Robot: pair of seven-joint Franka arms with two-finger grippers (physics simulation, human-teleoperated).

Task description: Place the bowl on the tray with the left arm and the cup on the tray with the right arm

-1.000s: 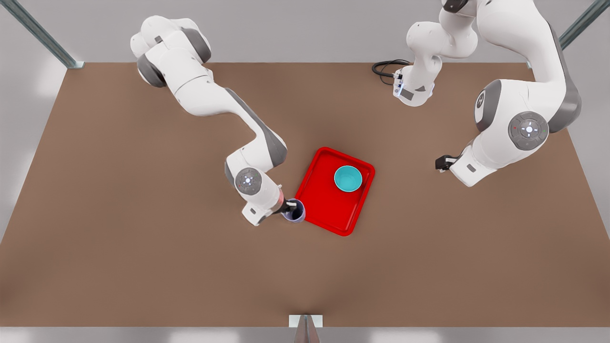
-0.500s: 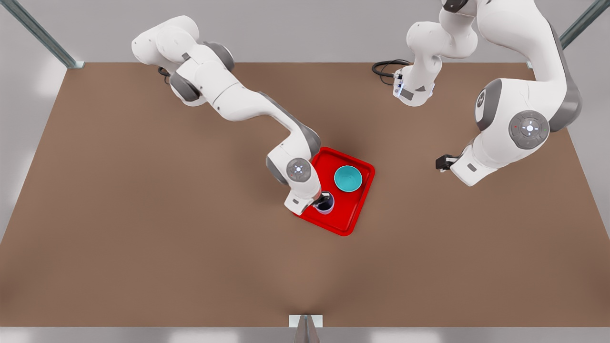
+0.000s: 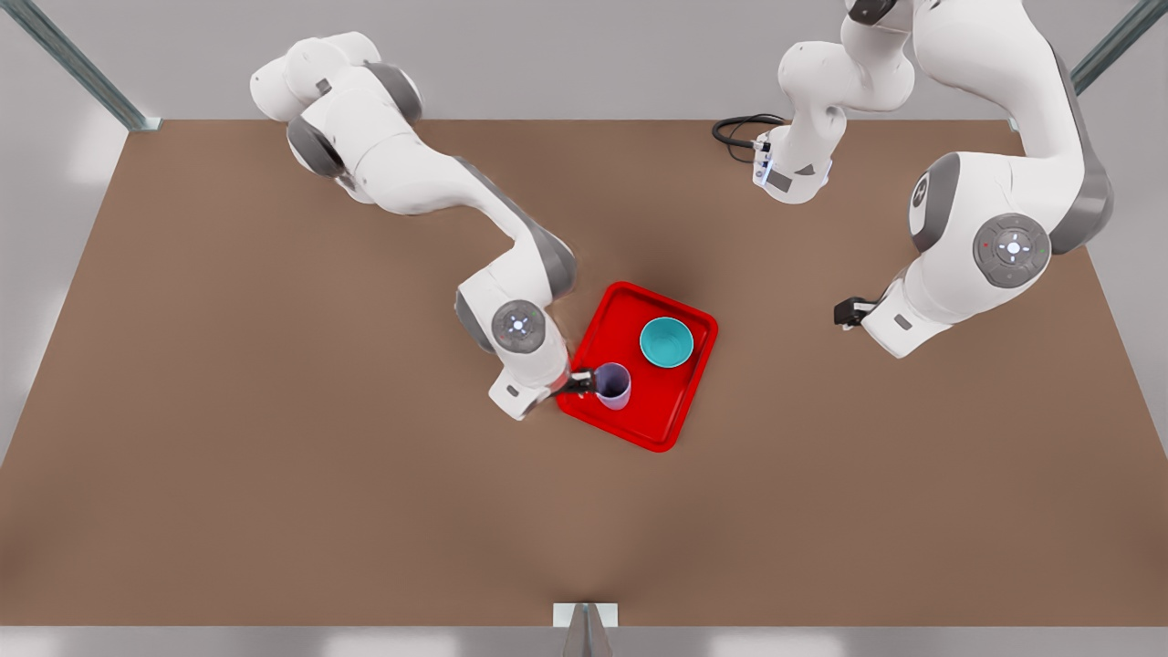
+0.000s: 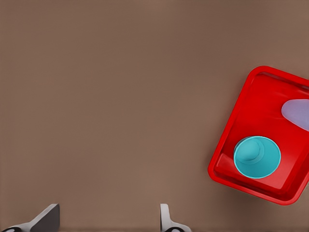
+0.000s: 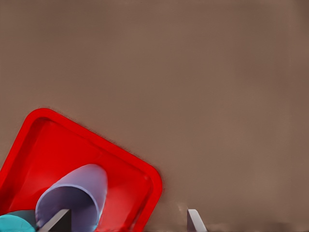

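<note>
The red tray [image 3: 639, 424] lies mid-table. On it sits the teal bowl [image 3: 666, 342], and the lavender cup [image 3: 613, 385] stands upright nearer the front view's left rim. My right gripper [image 3: 578, 383] hovers at that rim just beside the cup, open. In the right wrist view its fingers [image 5: 193, 220] are spread wide, with the cup [image 5: 77, 193] by one finger on the tray [image 5: 120, 164]. My left gripper [image 3: 844, 313] waits off to the front view's right, open [image 4: 106, 217]. From there I see the tray [image 4: 227, 159], the bowl [image 4: 257, 157] and the cup [image 4: 298, 112].
A black cable [image 3: 737, 130] lies coiled at the table's back edge by the base of the left arm. Bare brown table [image 3: 274, 456] surrounds the tray. A small metal bracket [image 3: 585, 616] sits at the front edge.
My right gripper carried the cup over the tray, let it go and drew back toward the front view's left. The cup now stands free on the tray. The left arm stayed still.
</note>
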